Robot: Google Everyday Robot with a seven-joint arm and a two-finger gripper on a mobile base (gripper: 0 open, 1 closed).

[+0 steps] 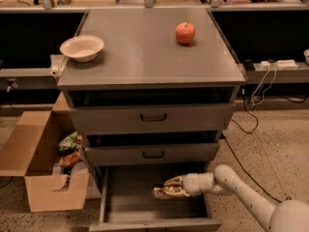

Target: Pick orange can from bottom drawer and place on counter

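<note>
The orange can (163, 193) lies on its side low inside the open bottom drawer (130, 202), towards its right half. My gripper (175, 187) reaches in from the right on a white arm, and its fingers are closed around the can's right end. The can sits just above or on the drawer floor; I cannot tell which. The counter (140, 57) is the grey top of the cabinet, well above the gripper.
A red-orange apple (185, 33) sits at the back right of the counter and a white bowl (81, 48) at its left edge. Two drawers with black handles (153, 116) overhang the bottom drawer. An open cardboard box (36, 166) stands left of the cabinet. Cables (241, 124) trail on the right.
</note>
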